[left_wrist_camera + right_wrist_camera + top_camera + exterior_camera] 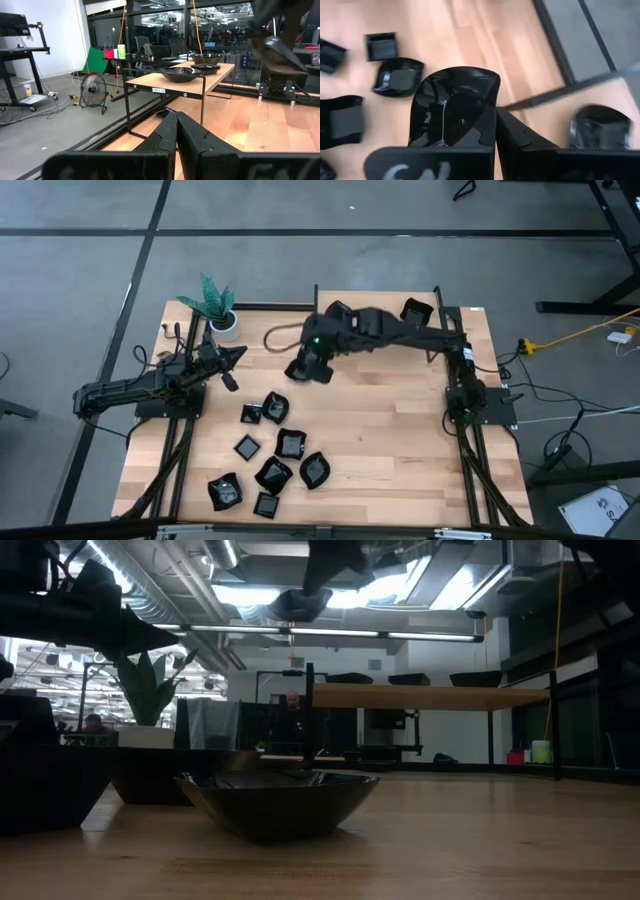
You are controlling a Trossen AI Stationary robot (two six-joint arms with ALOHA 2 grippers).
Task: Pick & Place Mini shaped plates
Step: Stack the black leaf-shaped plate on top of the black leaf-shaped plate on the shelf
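The right gripper (492, 117), clamped on a glossy black plate (452, 107), hangs above the surface (400, 440) with more plates (275, 450) scattered below, while the left gripper (176, 131) waits closed and empty near the plant (212, 302).

Glossy black plates (290, 444), pale smooth wooden table (400, 440), matt dark frame (470, 450)

Overhead, table-level and two wrist cameras.
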